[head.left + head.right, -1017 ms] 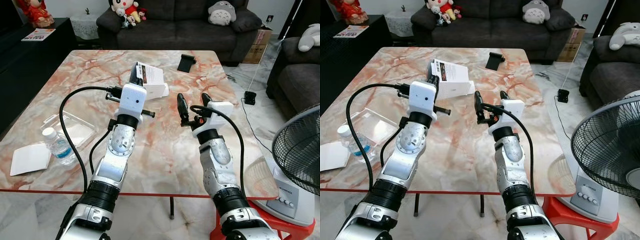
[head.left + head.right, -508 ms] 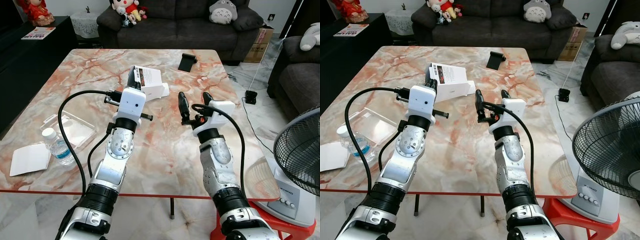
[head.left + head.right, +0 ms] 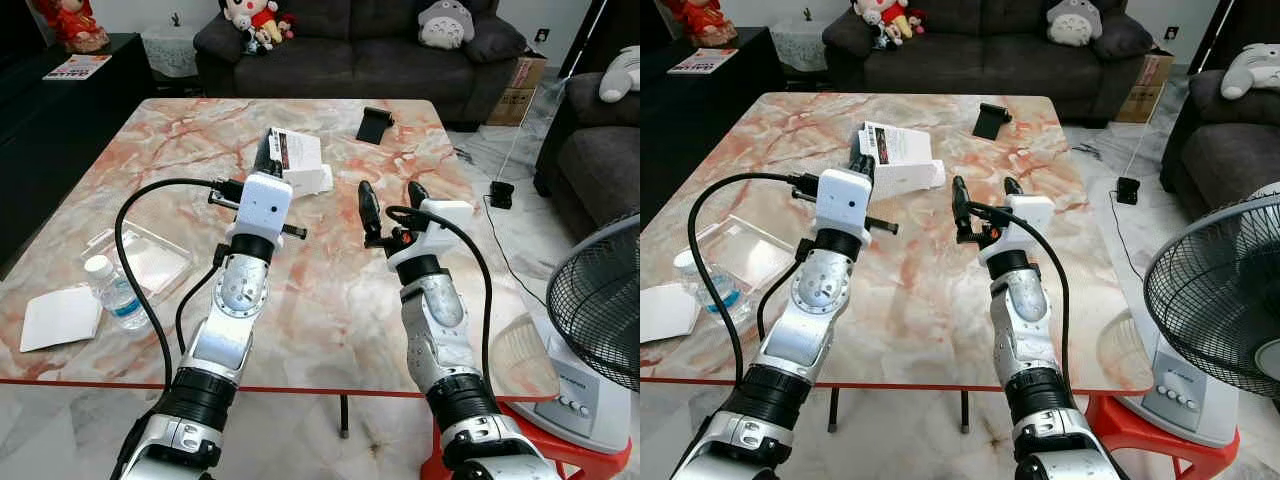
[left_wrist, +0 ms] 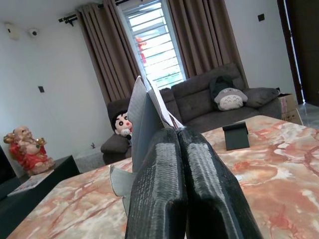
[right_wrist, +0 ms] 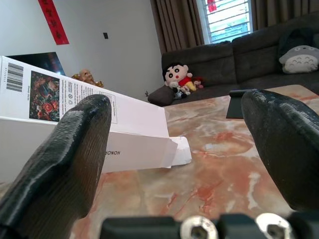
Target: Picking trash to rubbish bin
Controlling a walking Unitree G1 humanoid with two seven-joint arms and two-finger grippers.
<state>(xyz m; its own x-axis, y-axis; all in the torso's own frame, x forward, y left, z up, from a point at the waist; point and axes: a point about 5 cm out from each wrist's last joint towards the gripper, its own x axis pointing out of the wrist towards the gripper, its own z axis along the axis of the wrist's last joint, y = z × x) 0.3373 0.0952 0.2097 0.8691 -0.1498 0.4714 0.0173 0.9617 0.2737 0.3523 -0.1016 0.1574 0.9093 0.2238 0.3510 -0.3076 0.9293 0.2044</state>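
- The white box (image 3: 298, 160), my trash, is held up over the table (image 3: 330, 300).
- My left gripper (image 4: 185, 186) has hold of it by its edge, fingers pressed together.
- My right gripper (image 3: 388, 205) hangs beside it, spread wide, empty.
- Risk, I reckon: going in closed, my left just shoves the box away; its open flaps could buckle under a pinch.
- Water bottle (image 3: 113, 292) sits well clear, near the left edge.

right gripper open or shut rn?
Open. The right gripper has its two black fingers spread wide apart, empty, pointing toward the white cardboard box held over the marble table.
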